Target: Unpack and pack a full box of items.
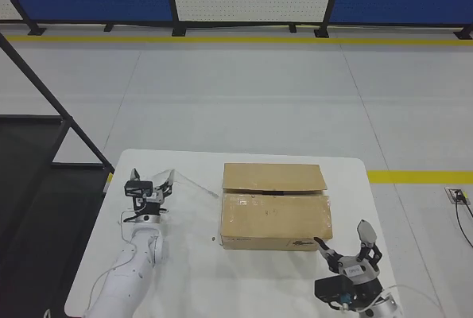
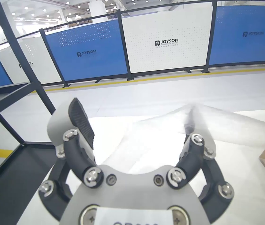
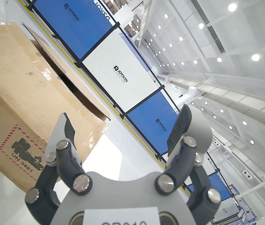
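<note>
The cardboard box (image 1: 274,211) sat mid-table (image 1: 188,262), flaps nearly closed. Left gripper (image 1: 153,176) — spread wide, clamping nothing — stood well apart to its left; right gripper (image 1: 343,236), likewise wide and empty, just beside its near right corner.

White table (image 1: 188,270), rounded corners. 1 cardboard box (image 1: 274,215) stands approx. mid-table, toward the far edge; 2 top flaps folded down w/ a dark gap between them. 1 translucent white packing sheet (image 2: 219,124) on the surface, left of the box.
</note>
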